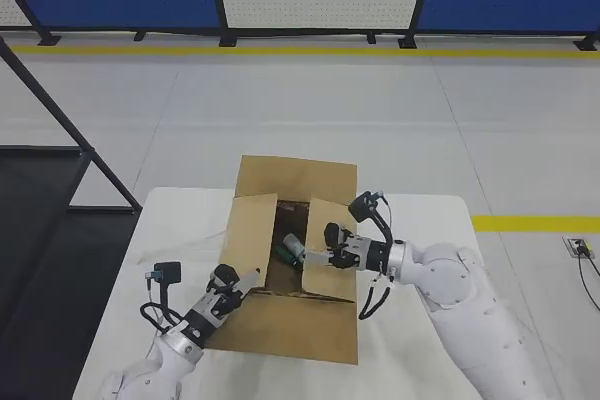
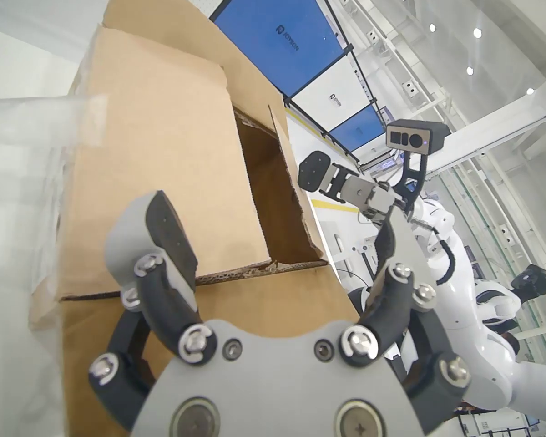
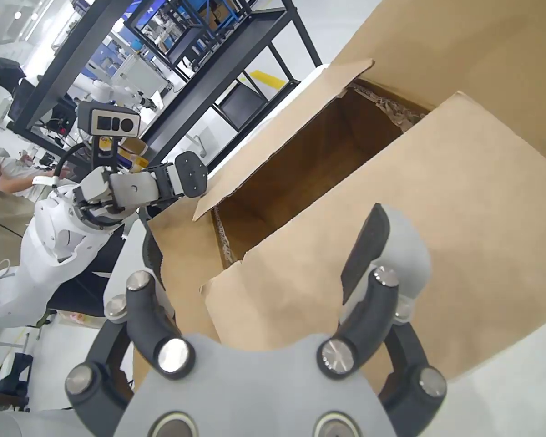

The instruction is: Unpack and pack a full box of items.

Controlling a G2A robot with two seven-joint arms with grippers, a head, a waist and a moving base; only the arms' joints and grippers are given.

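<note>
currently the box [image 1: 298, 330] sits on the bench [image 1: 180, 215]; a grey-green item [image 1: 292, 246] lies inside, just beside our right pincer [image 1: 331, 258], the nearer one. left pincer [image 1: 238, 278] is at the opposite flap [image 1: 252, 235]. we see both wide open, gripping nothing.

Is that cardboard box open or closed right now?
Open. The cardboard box has a gap between its side flaps, and the top view shows its dark inside with an item lying there.

Brand logo on blue panel [image 2: 287, 38]
</note>
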